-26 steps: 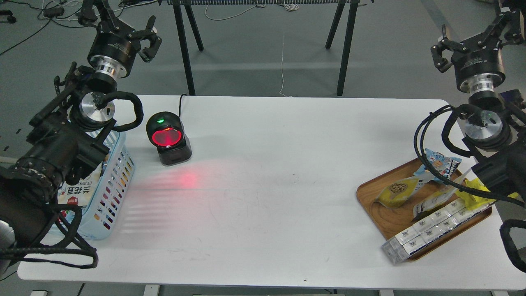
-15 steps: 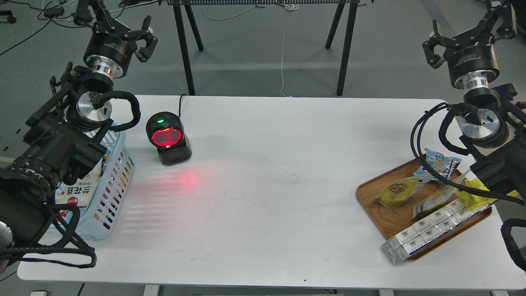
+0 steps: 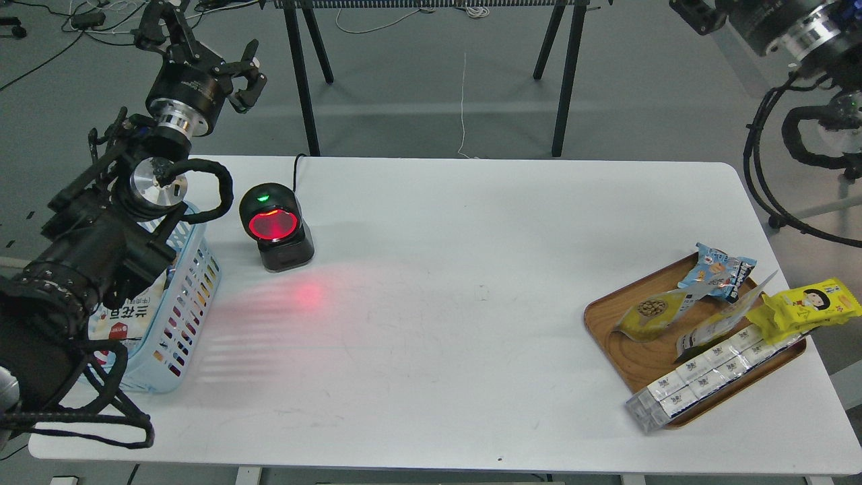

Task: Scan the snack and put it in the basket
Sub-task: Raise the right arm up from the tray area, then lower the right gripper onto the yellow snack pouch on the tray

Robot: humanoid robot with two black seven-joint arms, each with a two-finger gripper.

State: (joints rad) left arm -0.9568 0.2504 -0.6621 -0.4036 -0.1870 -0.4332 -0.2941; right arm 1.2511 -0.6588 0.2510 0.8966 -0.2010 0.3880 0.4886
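Head view, the only one: the snack (image 3: 654, 312) lies untouched in the wooden tray (image 3: 609, 337), just left of the blue cookie packet (image 3: 722, 269). So the pick-up step isn't started, I'd say. The left gripper (image 3: 209, 47) hangs past the table's back edge, beyond the basket (image 3: 192, 296), fingers spread and empty. The right arm runs off the top right corner, claw not visible at all. Next move probably needs that arm down onto the pouch, then over to the scanner (image 3: 275, 227).
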